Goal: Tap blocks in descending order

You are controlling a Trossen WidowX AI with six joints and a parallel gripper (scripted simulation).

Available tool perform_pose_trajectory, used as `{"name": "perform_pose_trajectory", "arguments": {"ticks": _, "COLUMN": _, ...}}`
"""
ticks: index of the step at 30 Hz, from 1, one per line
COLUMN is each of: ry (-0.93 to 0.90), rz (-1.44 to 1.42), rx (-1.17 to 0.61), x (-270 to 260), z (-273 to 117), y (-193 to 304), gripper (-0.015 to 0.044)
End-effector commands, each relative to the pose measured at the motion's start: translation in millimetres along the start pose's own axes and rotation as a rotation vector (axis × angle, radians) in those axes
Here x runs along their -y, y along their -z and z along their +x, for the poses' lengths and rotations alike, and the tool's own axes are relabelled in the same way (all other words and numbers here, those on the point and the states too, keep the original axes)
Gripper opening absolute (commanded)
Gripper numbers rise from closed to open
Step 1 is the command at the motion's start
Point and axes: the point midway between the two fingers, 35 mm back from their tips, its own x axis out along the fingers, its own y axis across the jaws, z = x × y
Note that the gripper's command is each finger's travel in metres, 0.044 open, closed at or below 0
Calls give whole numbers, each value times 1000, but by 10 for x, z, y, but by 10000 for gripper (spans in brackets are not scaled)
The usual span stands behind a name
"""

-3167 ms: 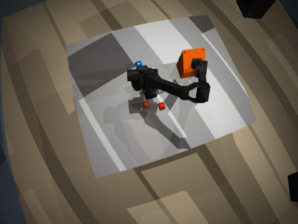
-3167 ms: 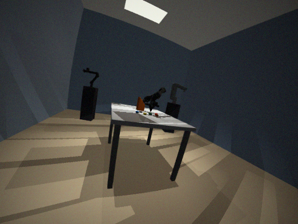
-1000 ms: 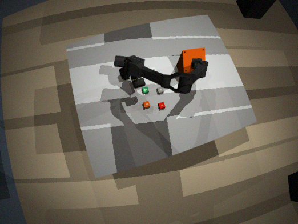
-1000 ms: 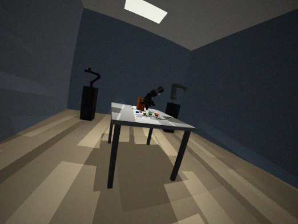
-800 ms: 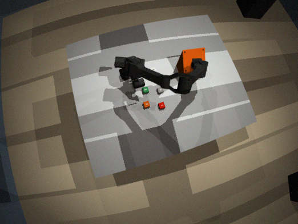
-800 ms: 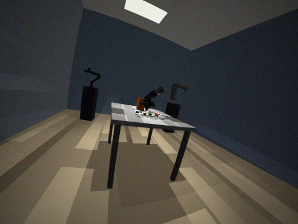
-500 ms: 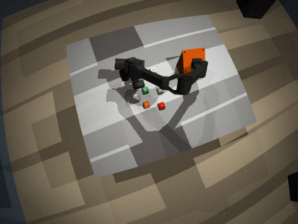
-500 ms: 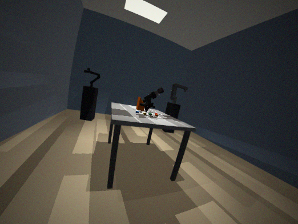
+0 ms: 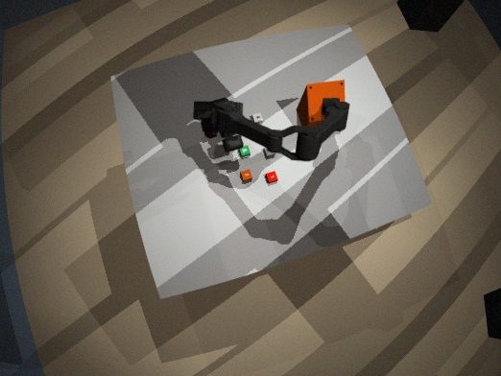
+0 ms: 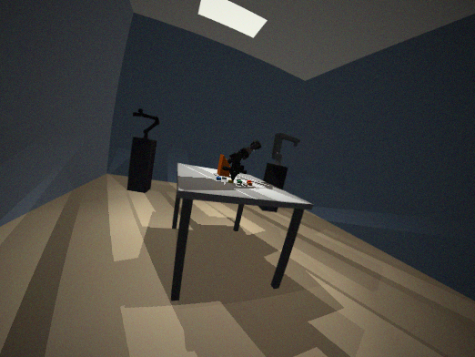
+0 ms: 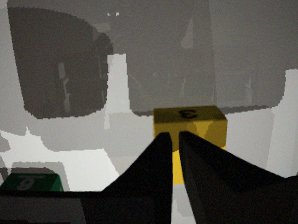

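Observation:
A yellow block (image 11: 212,131) with a digit 3 is at the centre of the wrist view; in the exterior view it is small (image 10: 230,181), and the arm hides it in the top view. My gripper (image 11: 173,141) is shut and empty, its tips overlapping the yellow block's near side; contact cannot be told. A green block (image 11: 32,182) (image 9: 245,151), which reads as 6, is at the lower left of the wrist view. An orange block (image 9: 246,175), a red block (image 9: 272,176), a white block (image 9: 257,117) and a grey block (image 9: 270,153) show in the top view. A blue block (image 10: 218,178) shows in the exterior view.
The arm (image 9: 254,130) reaches over the table (image 9: 178,240) from beside an orange panel (image 9: 326,96). Its links partly cover the grey block. Two dark pedestals (image 10: 141,164) (image 10: 276,175) with other arms stand beyond the table. Hard shadows cross the tabletop.

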Motion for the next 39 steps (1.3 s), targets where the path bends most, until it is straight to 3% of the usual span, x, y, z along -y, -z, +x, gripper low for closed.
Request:
{"name": "perform_pose_trajectory", "arguments": {"ticks": 1, "ry": -2, "rz": 2, "rx": -3, "x": -2, "z": -134, "y": 5, "gripper": 20}}
{"name": "perform_pose_trajectory", "arguments": {"ticks": 7, "ry": -4, "rz": 5, "rx": -5, "x": -5, "z": -303, "y": 11, "gripper": 20}}
{"name": "perform_pose_trajectory", "arguments": {"ticks": 11, "ry": 0, "rz": 5, "rx": -5, "x": 8, "z": -943, "y": -2, "gripper": 20}}
{"name": "perform_pose_trajectory", "arguments": {"ticks": 13, "ry": -2, "rz": 5, "rx": -6, "x": 2, "z": -1081, "y": 11, "gripper": 20}}
{"name": "perform_pose_trajectory", "arguments": {"ticks": 19, "ry": 1, "rz": 6, "rx": -6, "x": -109, "z": -1085, "y": -2, "gripper": 20}}
{"name": "perform_pose_trajectory", "arguments": {"ticks": 29, "ry": -7, "rz": 7, "rx": -6, "x": -1659, "z": -1088, "y": 181, "gripper": 20}}
{"name": "perform_pose_trajectory", "arguments": {"ticks": 39, "ry": -7, "rz": 7, "rx": -7, "x": -1707, "z": -983, "y": 189, "gripper": 20}}
